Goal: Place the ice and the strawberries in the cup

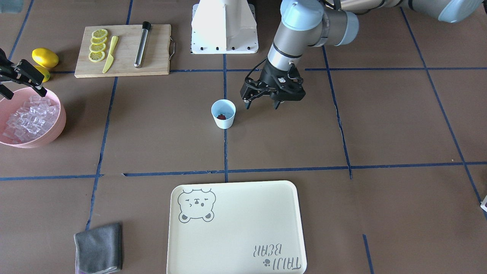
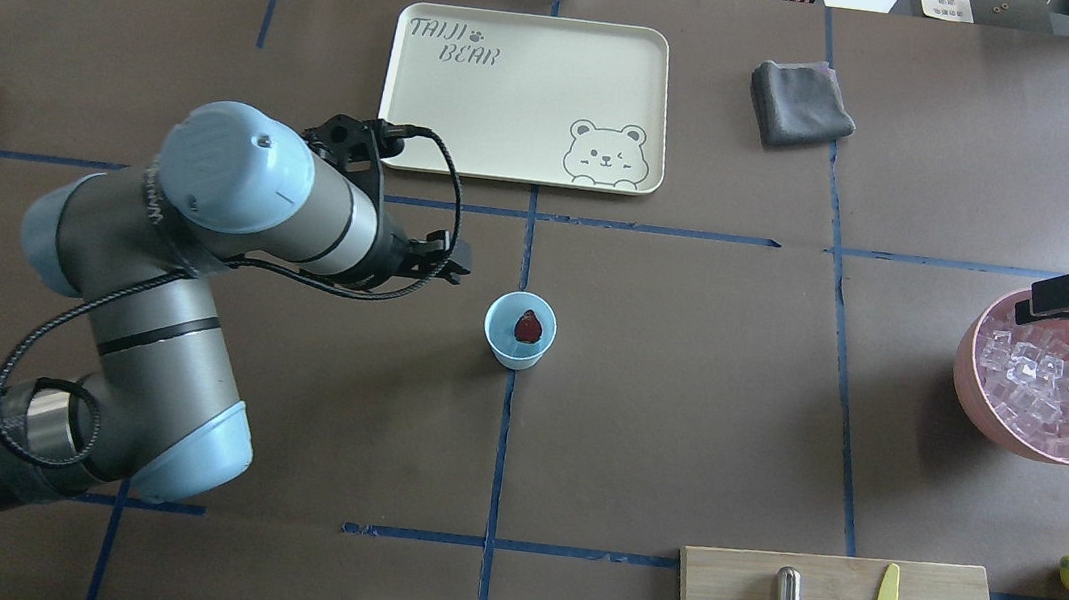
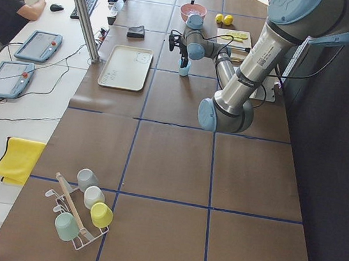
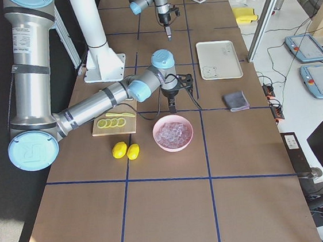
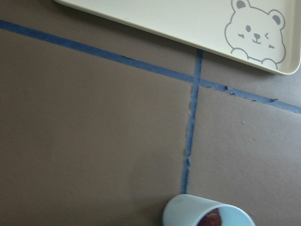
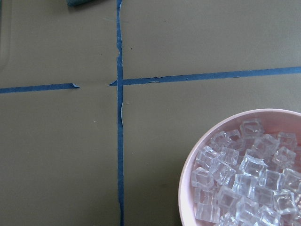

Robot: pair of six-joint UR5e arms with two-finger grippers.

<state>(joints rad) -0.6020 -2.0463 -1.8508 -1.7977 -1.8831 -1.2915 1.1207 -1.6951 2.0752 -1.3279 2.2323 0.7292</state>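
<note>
The large pink bowl (image 1: 53,135) is found partly under the released right pincer (image 1: 24,93); one clear ice cube (image 1: 30,120) should be clenched squarely. Beside the released left pincer (image 1: 262,104) the light blue plastic cup (image 1: 224,122) is seen, with the dark red strawberry (image 1: 221,115) inside.

The room around my tabletop.
My tabletop (image 1: 380,125) is covered in brown, ruled into squares by blue tape (image 1: 225,152). Along its far side runs a white desk (image 3: 29,108) with two tablets (image 3: 39,45) and an aluminium post (image 3: 81,9). Behind me stands a dark wall (image 3: 348,128). The light is bright and even, the shadows soft.
</note>
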